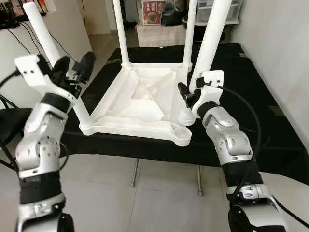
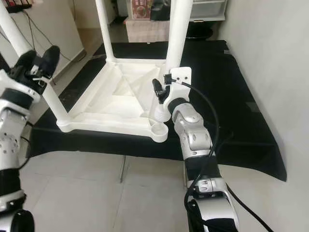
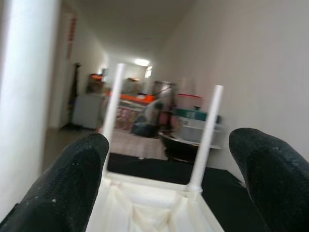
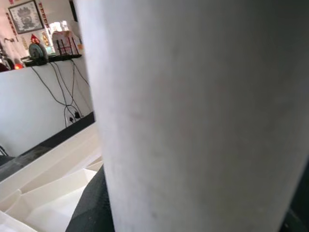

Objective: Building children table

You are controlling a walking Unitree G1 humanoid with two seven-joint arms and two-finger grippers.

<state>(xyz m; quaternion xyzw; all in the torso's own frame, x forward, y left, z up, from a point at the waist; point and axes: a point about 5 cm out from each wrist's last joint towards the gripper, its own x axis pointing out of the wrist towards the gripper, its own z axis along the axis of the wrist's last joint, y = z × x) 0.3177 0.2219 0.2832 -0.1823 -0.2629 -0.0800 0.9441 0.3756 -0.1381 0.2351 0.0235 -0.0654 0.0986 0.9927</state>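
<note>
White plastic tabletop [image 1: 140,104] lay upside down on black desk [image 1: 251,96]. Right hand [image 1: 189,94] clamped fourth leg [image 1: 208,48], ribbed end just above near corner socket [image 1: 181,131]; tilt risked cross-threading. Left wrist view: left hand [image 3: 174,179] spread wide, empty. Right wrist view: smooth matte tube.

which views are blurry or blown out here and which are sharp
Left and right eye views: sharp, evenly lit, the upturned white table crisp. Left wrist view: soft, hallway ceiling light glaring, near leg washed out. Right wrist view: the leg held by the right gripper is a featureless blur.
</note>
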